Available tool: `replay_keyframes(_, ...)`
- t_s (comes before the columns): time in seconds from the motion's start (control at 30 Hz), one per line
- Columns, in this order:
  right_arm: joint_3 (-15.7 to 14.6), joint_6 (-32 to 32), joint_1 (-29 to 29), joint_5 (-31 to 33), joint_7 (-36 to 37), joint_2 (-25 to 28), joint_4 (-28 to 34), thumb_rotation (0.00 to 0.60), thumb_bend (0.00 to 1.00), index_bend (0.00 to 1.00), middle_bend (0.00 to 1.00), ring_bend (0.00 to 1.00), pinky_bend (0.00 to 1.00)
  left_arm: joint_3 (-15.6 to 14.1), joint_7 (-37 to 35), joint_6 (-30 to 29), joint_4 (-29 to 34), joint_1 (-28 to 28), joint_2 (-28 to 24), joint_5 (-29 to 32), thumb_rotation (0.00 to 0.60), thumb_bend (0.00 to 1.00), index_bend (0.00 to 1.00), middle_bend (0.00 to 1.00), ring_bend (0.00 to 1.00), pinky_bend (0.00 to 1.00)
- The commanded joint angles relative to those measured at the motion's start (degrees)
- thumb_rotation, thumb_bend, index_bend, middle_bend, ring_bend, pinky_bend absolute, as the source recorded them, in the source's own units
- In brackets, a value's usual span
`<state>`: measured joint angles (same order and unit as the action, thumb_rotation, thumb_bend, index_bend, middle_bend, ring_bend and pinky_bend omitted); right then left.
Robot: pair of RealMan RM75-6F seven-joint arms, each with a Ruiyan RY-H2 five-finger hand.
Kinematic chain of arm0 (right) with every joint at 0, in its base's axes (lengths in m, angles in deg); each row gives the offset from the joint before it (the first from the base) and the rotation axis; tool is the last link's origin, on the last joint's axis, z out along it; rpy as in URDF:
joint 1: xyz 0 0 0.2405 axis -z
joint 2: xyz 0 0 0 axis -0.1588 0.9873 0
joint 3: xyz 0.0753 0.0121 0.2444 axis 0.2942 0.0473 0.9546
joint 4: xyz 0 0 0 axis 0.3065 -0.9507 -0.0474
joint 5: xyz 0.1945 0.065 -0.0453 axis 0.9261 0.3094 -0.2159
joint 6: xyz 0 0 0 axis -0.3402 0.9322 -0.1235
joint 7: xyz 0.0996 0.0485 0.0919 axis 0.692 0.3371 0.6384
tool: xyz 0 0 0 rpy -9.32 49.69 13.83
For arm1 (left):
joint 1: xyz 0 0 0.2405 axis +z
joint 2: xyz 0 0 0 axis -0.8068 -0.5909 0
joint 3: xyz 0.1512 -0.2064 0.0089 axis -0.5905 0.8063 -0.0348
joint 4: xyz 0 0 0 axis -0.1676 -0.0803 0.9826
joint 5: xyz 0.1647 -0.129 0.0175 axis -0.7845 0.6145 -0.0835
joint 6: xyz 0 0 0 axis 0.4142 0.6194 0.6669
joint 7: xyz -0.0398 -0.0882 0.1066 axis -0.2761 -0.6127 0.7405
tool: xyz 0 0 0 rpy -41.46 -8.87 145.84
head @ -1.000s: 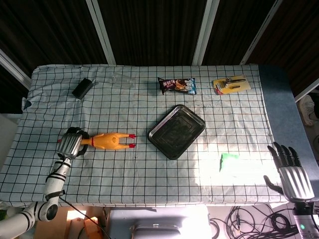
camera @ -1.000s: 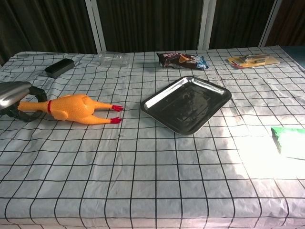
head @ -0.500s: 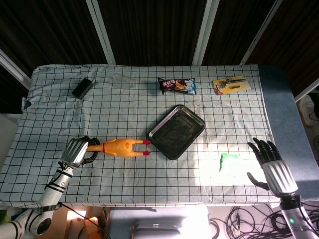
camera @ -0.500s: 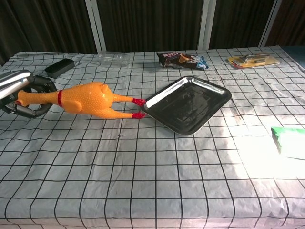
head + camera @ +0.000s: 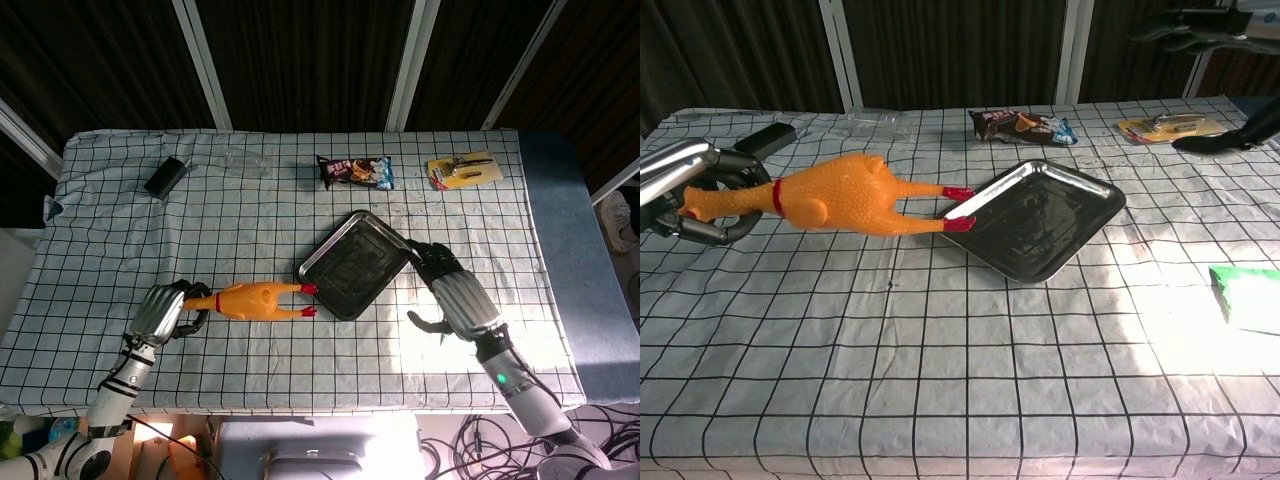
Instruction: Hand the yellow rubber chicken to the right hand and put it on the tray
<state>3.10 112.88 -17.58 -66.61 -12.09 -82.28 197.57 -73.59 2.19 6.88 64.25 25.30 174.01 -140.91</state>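
Rubber chicken [image 5: 835,192] lengthwise, red feet toward tray [image 5: 1095,215]

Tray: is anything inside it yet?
Nothing lies in the tray. The rubber chicken is in the left hand, its red feet at the tray's near edge. The right hand hovers beside it, covering a corner.

Checked-cloth table [image 5: 250,350]: tray [image 5: 352,264], snack packet [image 5: 356,172], green pack [image 5: 1246,296].

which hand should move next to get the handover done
Right. The left hand already holds the chicken by its head end, feet toward the tray. The right hand is open and empty beside the tray, so it likely needs to come over and take it.
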Motion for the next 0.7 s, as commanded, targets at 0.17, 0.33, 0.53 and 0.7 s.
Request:
replay_keyframes(0.17,5.29,-8.32,-19.14,25.53,-16.30,-16.48,-2.27,0.600,0.22,0.00,0.00,0.00,0.00,0.29,0.67,-0.60,0.75,-0.14,0.31,-0.49,0.600,0.86,0.61,0.72,0.47,0.74)
replay_keyframes(0.33,5.98,-5.82,-25.62,33.69,-21.03,-25.38,-6.80,0.600,0.22,0.00,0.00,0.00,0.00,0.13,0.78,-1.07,1.22,0.08,0.01,-0.92,0.600,0.86,0.60,0.72,0.47,0.74)
replay_keyframes(0.53,6.46,-3.52,-29.60,36.28,-22.27,-31.69,-11.27,0.600,0.22,0.00,0.00,0.00,0.00,0.04,0.33,-0.92,1.36,0.07,-0.11,-1.09,0.600,0.86,0.60,0.72,0.47,0.74)
replay_keyframes(0.7,6.81,-1.48,-31.25,35.24,-21.45,-36.12,-15.56,0.600,0.22,0.00,0.00,0.00,0.00,-0.26,0.31,-0.71,1.25,-0.05,0.23,-1.49,0.600,0.86,0.61,0.72,0.47,0.74)
